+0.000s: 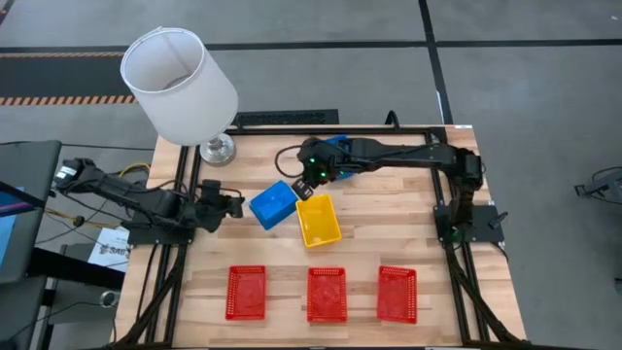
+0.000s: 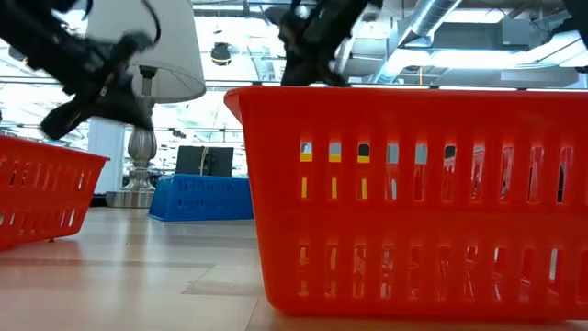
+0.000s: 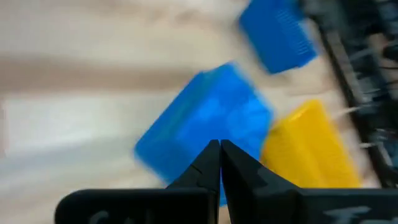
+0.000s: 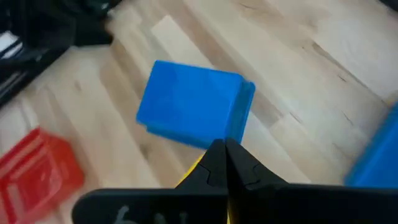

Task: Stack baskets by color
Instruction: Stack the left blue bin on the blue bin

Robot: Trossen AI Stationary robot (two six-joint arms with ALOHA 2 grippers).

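Right tool, pinched shut and empty, hangs over the blue basket lying mid-desk beside the yellow basket. Left tool, also shut, waits just left. Looks like sorting blues; next, open wide and grip a rim.

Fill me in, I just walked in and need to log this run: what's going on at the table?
Two robot arms are sorting baskets by colour. Three red baskets sit apart in a row at the near edge, unstacked. The right gripper, shut and empty, hovers over the middle, by an overturned blue basket and a yellow basket. Another blue basket lies under the right arm. The left gripper, also shut, waits at the left beside a lamp.
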